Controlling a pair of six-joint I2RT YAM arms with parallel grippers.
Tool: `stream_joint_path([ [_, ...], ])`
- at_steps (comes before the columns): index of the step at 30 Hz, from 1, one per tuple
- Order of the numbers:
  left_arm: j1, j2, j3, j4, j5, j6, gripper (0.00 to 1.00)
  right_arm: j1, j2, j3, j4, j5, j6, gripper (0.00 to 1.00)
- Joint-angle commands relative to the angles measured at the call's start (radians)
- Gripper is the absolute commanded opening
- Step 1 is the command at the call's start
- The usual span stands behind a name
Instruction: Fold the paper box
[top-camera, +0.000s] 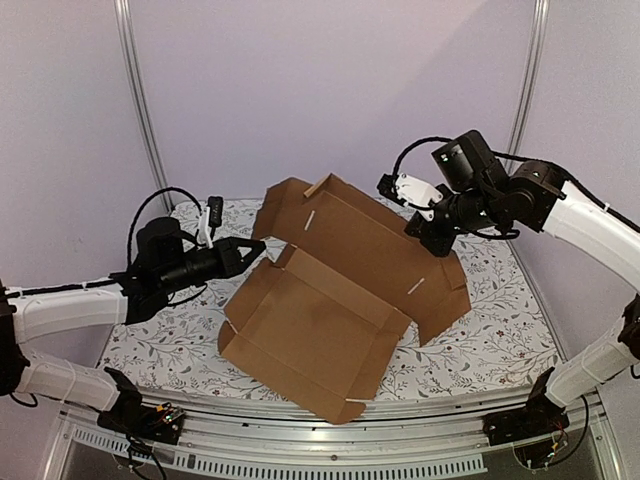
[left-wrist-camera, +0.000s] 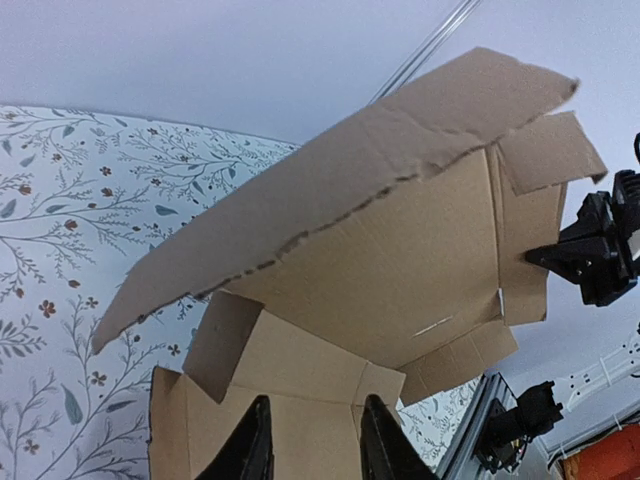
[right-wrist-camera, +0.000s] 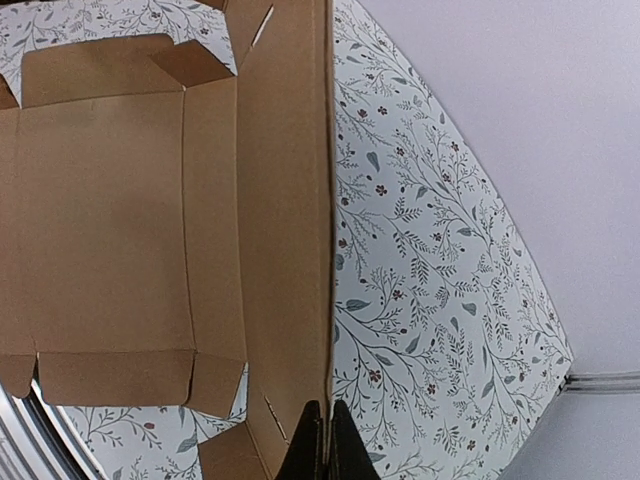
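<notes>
The paper box is a plain brown cardboard sheet, half formed, in the middle of the table. Its base panel lies flat at the front with low side walls. Its large lid panel is lifted and tilted at the back. My right gripper is shut on the lid's right edge and holds it up. My left gripper is open at the box's left back corner, its fingers over the base panel, holding nothing. The raised lid hangs above them.
The table carries a white cloth with a leaf print. A metal rail runs along the near edge. Grey walls and two upright poles stand behind. The right arm shows past the lid in the left wrist view.
</notes>
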Motion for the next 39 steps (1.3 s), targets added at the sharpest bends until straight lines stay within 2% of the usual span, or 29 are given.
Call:
stream_joint_path([
  [1,0.004,-0.132,-0.037,-0.188,0.030,-0.007,0.30,-0.009,0.061,0.078,-0.018,0.045,-0.100,0.00],
  [5,0.008,-0.258,-0.032,-0.343,-0.031,0.029,0.31,-0.009,0.093,0.095,-0.025,0.053,-0.190,0.00],
  [9,0.012,-0.349,-0.037,-0.424,-0.082,0.046,0.32,-0.005,0.097,0.090,-0.017,0.043,-0.280,0.00],
  [12,0.029,-0.363,-0.043,-0.451,-0.154,0.081,0.33,0.011,0.087,0.073,-0.005,0.044,-0.366,0.00],
  [19,0.149,-0.200,-0.052,-0.274,-0.030,0.082,0.30,0.030,0.065,0.059,-0.002,-0.004,-0.480,0.00],
  [24,0.165,0.011,0.026,-0.166,0.075,0.077,0.26,0.043,0.064,0.060,-0.012,-0.040,-0.495,0.00],
  [28,0.165,0.118,0.079,-0.104,0.167,0.048,0.23,0.045,0.064,0.071,-0.023,-0.063,-0.478,0.00],
  [34,0.160,0.168,0.097,-0.062,0.270,0.005,0.22,0.044,0.099,0.117,-0.051,-0.028,-0.433,0.00],
  [39,0.130,0.148,0.084,-0.082,0.294,-0.001,0.22,0.045,0.129,0.143,-0.051,0.002,-0.419,0.00],
])
